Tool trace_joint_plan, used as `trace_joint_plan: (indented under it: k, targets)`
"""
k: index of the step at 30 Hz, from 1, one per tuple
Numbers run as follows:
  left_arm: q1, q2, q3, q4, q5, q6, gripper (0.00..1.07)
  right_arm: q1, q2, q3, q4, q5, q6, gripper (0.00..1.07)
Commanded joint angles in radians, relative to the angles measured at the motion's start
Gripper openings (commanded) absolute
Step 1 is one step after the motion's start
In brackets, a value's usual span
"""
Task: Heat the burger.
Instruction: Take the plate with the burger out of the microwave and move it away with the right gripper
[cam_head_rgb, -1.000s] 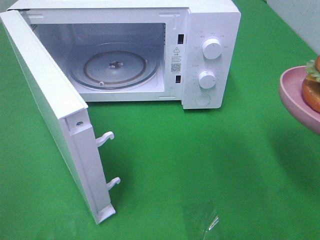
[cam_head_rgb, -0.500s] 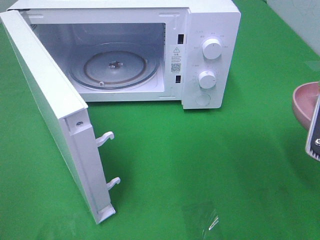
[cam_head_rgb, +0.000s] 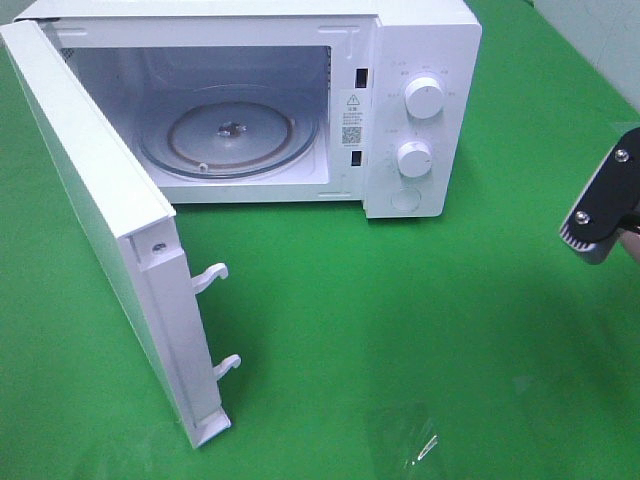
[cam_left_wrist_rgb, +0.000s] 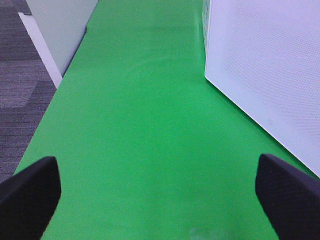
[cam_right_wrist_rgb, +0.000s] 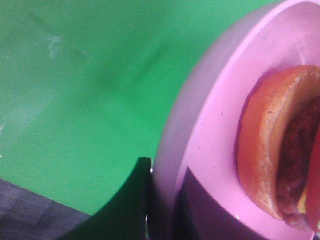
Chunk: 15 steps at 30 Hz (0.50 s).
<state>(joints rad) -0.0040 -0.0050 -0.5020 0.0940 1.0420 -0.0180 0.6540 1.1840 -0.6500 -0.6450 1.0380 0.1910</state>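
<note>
Burger first: the round hamburger (cam_right_wrist_rgb: 280, 150) with its golden-brown bun and dark patty layer lies on a round pink plate (cam_right_wrist_rgb: 210, 140), and we see it only in the right wrist view; the high camera does not show it.

From the largest thing down, we have a green cloth-covered table (cam_head_rgb: 450, 330), then the white boxy microwave oven (cam_head_rgb: 420, 60) at the back. Its white door (cam_head_rgb: 95, 220) is swung wide open, and the clear glass turntable (cam_head_rgb: 230, 135) inside is bare. Two white round dials (cam_head_rgb: 425, 98) sit on the front panel.

Our right gripper (cam_head_rgb: 600, 215) shows at the right edge of the high view, well apart from the oven. Its fingers (cam_right_wrist_rgb: 135, 200) are clamped on the rim of the pink plate. Our left gripper (cam_left_wrist_rgb: 160, 192) has its dark fingers (cam_left_wrist_rgb: 30, 195) spread wide, grasping nothing, hanging above bare cloth beside the oven's perforated side wall.

We judge the task under way: the door is open and the plate is in hand. Left to do are setting the burger in the cavity, shutting the door and turning the dials.
</note>
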Motion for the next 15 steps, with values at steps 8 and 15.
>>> trace_joint_plan:
  k: [8, 15]
  targets:
    - [0.001, -0.018, 0.001, 0.004, -0.003, 0.000, 0.98, 0.000, 0.090, -0.108, -0.072, 0.069, 0.254, 0.03]
    - [0.001, -0.018, 0.001, 0.004, -0.003, 0.000, 0.98, 0.000, 0.133, -0.128, -0.072, 0.089, 0.452, 0.04]
